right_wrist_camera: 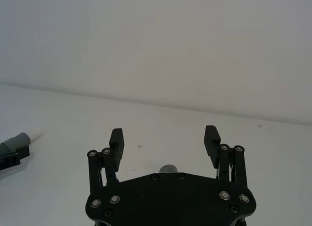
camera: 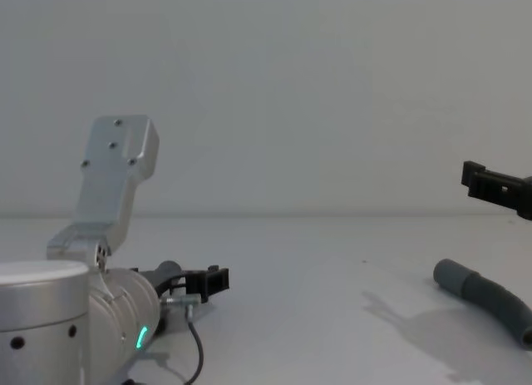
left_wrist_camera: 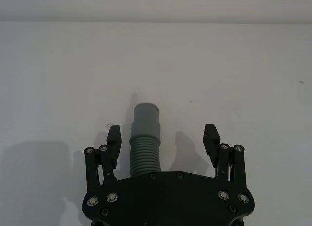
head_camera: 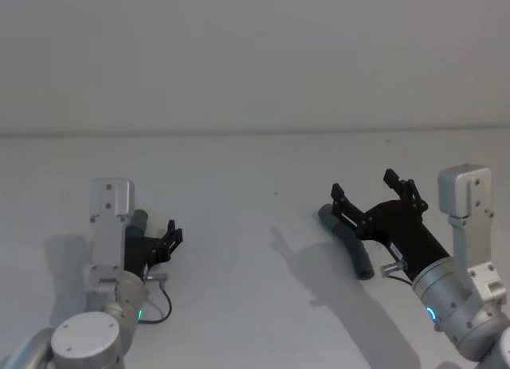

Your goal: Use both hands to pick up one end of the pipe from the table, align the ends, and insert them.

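We see both grippers spread wide, neither holding anything. The left gripper (left_wrist_camera: 163,134) sits low over the table (head_camera: 239,186) on the robot's left. The short piece (left_wrist_camera: 145,155) lies between its jaws, nearer one finger, with its collar (left_wrist_camera: 146,119) reaching past the fingertips. The right gripper (right_wrist_camera: 164,137) hangs above the long piece (camera: 486,296), which lies curved on the table at the right. In the right wrist view we make out the short piece's grey tip (right_wrist_camera: 35,136). The two pieces lie well apart.

Short pipe piece (left_wrist_camera: 145,140) left on the table (head_camera: 239,305), longer piece (head_camera: 356,256) right
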